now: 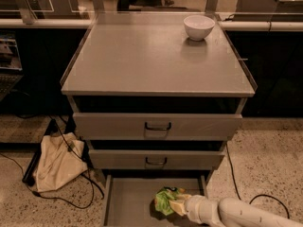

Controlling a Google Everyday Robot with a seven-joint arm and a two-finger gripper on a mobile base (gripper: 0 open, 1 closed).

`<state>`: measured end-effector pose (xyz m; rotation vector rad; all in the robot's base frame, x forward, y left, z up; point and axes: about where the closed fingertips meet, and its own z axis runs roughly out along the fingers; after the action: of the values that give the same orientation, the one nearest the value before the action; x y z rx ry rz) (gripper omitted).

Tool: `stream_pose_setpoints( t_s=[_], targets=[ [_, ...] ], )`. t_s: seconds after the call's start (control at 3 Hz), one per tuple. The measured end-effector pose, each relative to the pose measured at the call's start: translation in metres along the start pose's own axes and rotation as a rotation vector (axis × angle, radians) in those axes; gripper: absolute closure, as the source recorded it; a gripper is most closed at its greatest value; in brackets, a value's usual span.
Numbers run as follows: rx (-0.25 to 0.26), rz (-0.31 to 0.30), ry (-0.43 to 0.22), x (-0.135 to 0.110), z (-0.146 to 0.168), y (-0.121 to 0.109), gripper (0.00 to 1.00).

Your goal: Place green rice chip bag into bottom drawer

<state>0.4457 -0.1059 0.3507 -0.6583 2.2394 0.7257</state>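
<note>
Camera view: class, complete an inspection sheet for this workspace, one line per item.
Surface: grey cabinet top, white bowl at its back right.
Job's things: green rice chip bag within the open bottom drawer, right of centre.
Clutter: beige cloth bag on the floor, left of the cabinet.
Gripper: gripper low in the bottom drawer, at the bag's right edge.
Cables: black cables on the floor, both sides.
Surroundings: speckled floor.
</note>
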Motion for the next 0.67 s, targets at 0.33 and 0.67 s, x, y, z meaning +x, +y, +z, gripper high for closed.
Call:
stream_pose_setpoints(
  t_s=[0.33,0.67],
  targets=[
    [-0.001,0.008,0.022,-0.007,0.028,-0.020,1.00],
    [-0.014,0.028,0.061,0.003,0.040,-0.034,1.00]
  ],
)
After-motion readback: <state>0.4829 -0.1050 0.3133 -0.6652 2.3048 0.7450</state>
